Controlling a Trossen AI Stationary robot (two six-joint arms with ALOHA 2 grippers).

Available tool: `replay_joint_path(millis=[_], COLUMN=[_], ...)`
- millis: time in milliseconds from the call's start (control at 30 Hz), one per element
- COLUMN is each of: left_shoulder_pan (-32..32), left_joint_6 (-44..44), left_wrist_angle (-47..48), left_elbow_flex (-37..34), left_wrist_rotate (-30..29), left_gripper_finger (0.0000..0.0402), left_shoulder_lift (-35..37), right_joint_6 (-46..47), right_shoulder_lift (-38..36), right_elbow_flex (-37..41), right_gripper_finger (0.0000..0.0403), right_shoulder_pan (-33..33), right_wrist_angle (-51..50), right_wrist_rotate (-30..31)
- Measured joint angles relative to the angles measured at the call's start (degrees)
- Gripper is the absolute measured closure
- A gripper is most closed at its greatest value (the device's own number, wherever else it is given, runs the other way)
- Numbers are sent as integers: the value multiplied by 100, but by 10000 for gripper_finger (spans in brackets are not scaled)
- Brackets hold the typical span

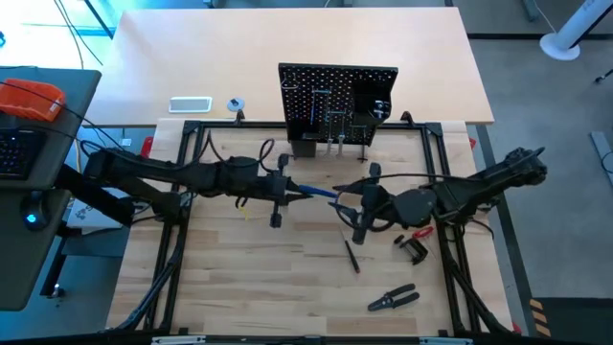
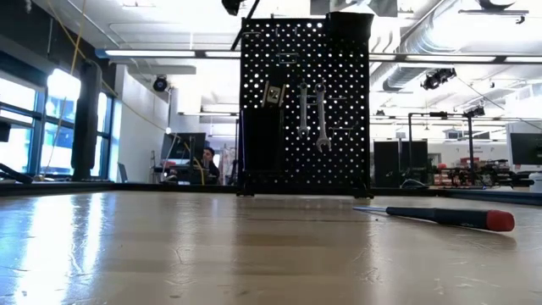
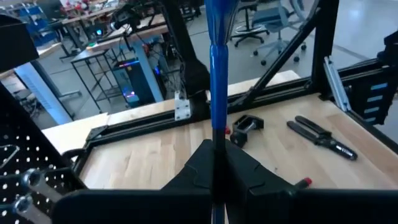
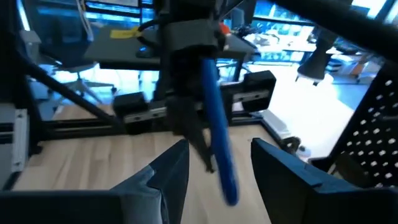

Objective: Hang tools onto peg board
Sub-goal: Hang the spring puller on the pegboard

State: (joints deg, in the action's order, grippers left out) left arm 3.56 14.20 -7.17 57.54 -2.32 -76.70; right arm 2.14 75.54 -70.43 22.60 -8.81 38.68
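Both arms meet over the middle of the table (image 1: 239, 287), in front of the peg board (image 1: 337, 101).

Left gripper (image 1: 287, 189): fingers pressed together on one end of the blue key (image 1: 316, 193). In the left wrist view the blue handle (image 3: 217, 56) runs straight out from between its closed fingers (image 3: 249, 177). The key hangs in the air, roughly level, between the two grippers.

Right gripper (image 1: 347, 204): jaws apart. In its wrist view the two fingers (image 4: 168, 174) stand on either side of the key's free end (image 4: 217, 149) with a gap on each side, so it has hold of nothing (the key rides on the left gripper alone).

Peg board: upright at the far edge of the work frame. In the low view two silver wrenches (image 2: 312, 114) hang side by side on it, and a dark tool (image 2: 273, 91) hangs to their left; I cannot make out what it is.

On the table:
- black-handled screwdriver (image 2: 440, 217) (image 1: 352, 256) with a red end cap, lying flat, near side of the board; from above it sits just below the right gripper.
- clamp (image 1: 414, 245), beside the right arm.
- pliers (image 1: 393, 299), near the front edge, well apart from the rest.

Behind the board, on the bare tabletop: a white tray (image 1: 190, 104) and a tape roll (image 1: 235, 104) next to it.
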Motion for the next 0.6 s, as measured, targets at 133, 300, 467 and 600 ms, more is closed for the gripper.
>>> replay_joint_path(millis=[133, 300, 467, 600], left_shoulder_pan=[88, 221, 257, 270], left_joint_6=[1, 95, 108, 91], left_wrist_angle=[-77, -317, -577, -494], left_elbow_flex=[0, -4, -4, -4], left_wrist_rotate=[-114, -215, -203, -184], left_gripper_finger=[401, 401, 401, 401], left_shoulder_lift=[-41, -54, -53, -53], right_joint_6=[-108, -66, -189, -358], right_shoulder_lift=[16, 79, 309, 410], right_elbow_flex=[0, 0, 0, 0], right_gripper_finger=[233, 233, 233, 235], right_shoulder_pan=[-41, -134, -240, -274], right_wrist_angle=[166, 217, 525, 712], right_wrist_rotate=[27, -69, -309, -137])
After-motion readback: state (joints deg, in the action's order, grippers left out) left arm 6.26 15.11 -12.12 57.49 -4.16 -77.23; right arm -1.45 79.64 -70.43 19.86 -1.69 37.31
